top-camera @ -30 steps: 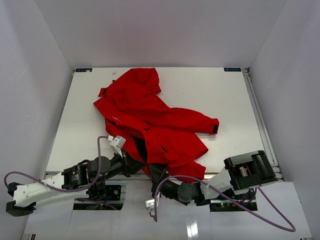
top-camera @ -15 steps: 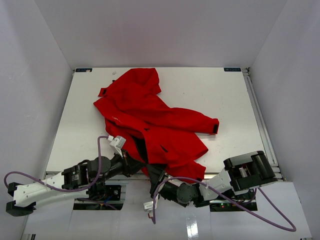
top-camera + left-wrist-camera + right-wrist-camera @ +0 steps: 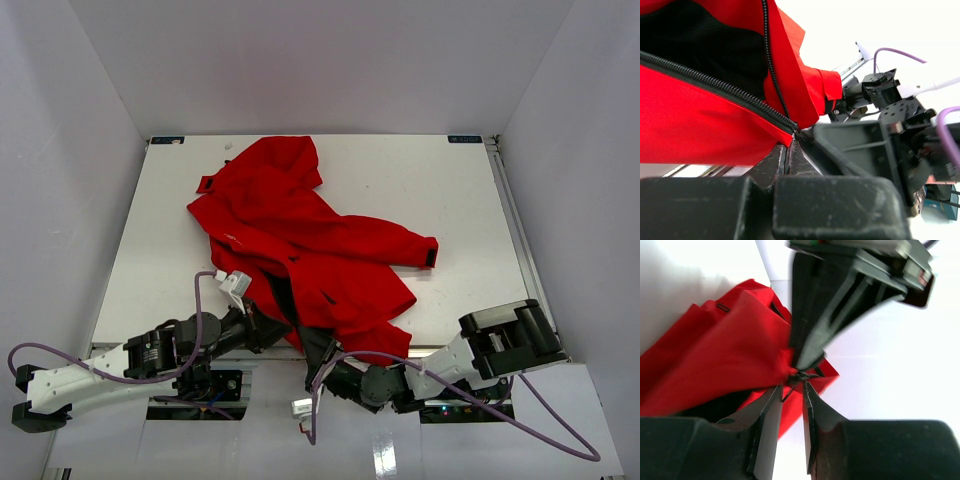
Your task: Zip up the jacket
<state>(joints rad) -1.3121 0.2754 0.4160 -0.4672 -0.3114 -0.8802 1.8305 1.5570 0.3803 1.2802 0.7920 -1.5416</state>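
The red jacket (image 3: 300, 235) lies crumpled on the white table, its black lining showing at the near hem. My left gripper (image 3: 287, 330) is shut on the bottom corner of one zipper edge (image 3: 720, 87), seen in the left wrist view (image 3: 790, 142). My right gripper (image 3: 320, 352) is at the same near hem, just right of the left one. In the right wrist view its jaws (image 3: 792, 386) stand slightly apart. The dark zipper slider (image 3: 801, 375) and the other hem corner sit at their tips, with a thin pull tab hanging between them.
The white table (image 3: 450, 190) has walls on three sides. A jacket sleeve with a black cuff (image 3: 430, 252) reaches right, another cuff (image 3: 205, 185) lies far left. Purple cables (image 3: 330, 375) loop by both arms at the near edge.
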